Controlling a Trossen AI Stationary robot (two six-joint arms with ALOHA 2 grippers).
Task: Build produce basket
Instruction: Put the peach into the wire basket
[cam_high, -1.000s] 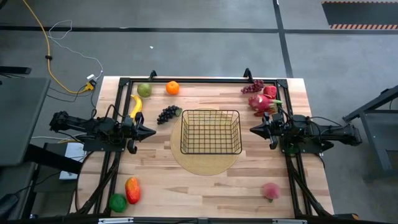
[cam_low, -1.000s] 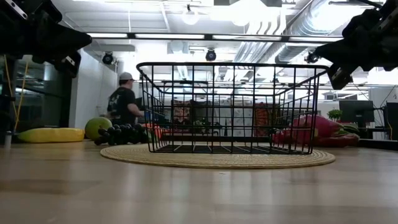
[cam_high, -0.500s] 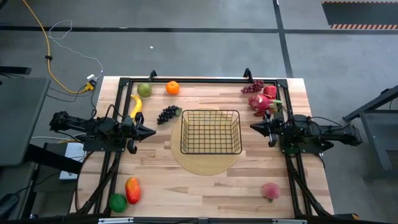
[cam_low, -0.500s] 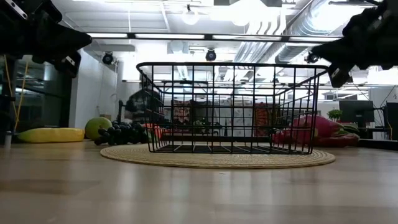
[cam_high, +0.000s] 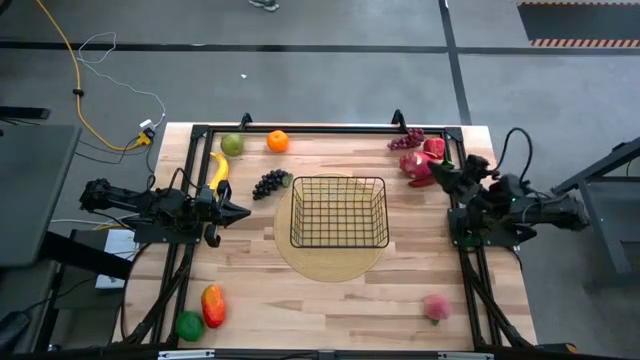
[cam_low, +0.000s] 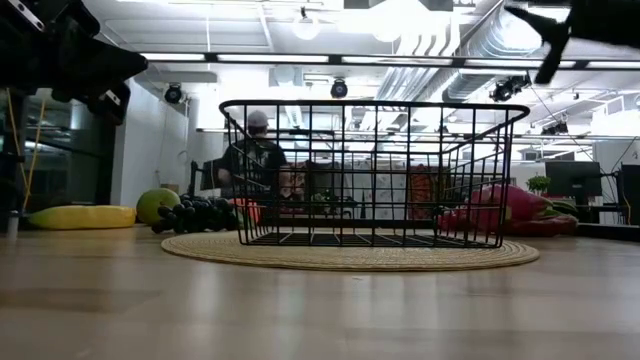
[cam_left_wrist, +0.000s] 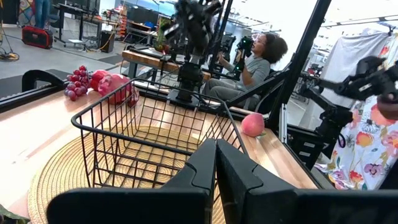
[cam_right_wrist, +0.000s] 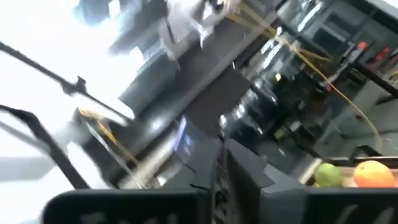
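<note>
light: bright ceiling lamps | right wrist view: motion blur, window glare

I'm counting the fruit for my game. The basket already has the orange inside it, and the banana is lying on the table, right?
Not quite. The basket has no fruit inside it; the high view shows the orange on the table near the far edge, next to the green pear. The banana is indeed lying on the table.

The basket is black wire grid, centre frame, on a pale straw-coloured woven mat; a yellow banana and dark purple grapes lie left; an orange upper left; a pink dragon fruit upper right; the table is light striped wood.
</note>
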